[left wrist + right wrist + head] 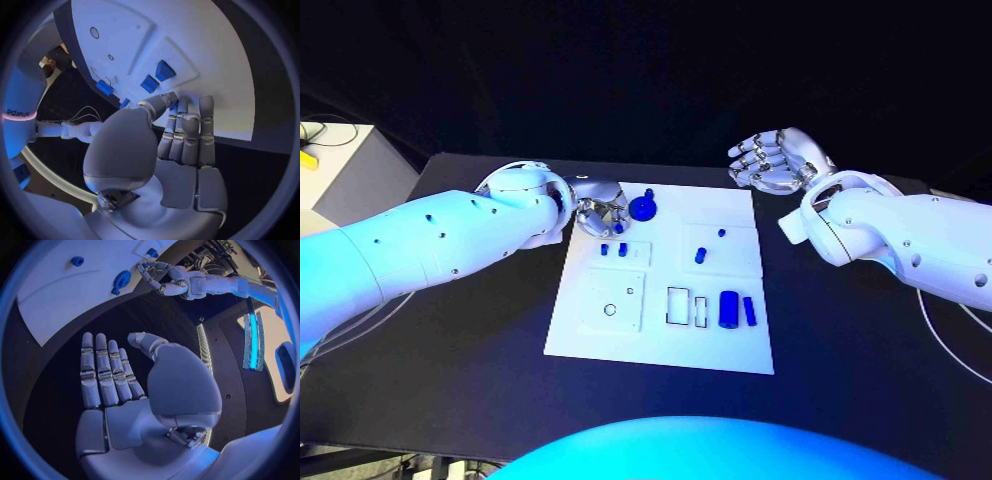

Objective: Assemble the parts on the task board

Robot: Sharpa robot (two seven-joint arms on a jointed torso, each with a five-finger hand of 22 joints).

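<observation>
The flat white rectangular task board (661, 345) is lying mid-table. The silver right hand (776, 160) is hovering beyond its far right corner, spread, holding nothing. The silver left hand (599, 212) is touching a small blue part beside the round blue disc part (643, 208) at the board's far edge; its grip is unclear.

Right hand (125, 390) spread flat over black table (56, 405), palm bare, fingers (100, 370) straight and side by side. Beyond fingertips, white task board (56, 295) carrying round blue part (120, 280) near its edge. Left hand (159, 277) just beside that part, fingers curled.
</observation>
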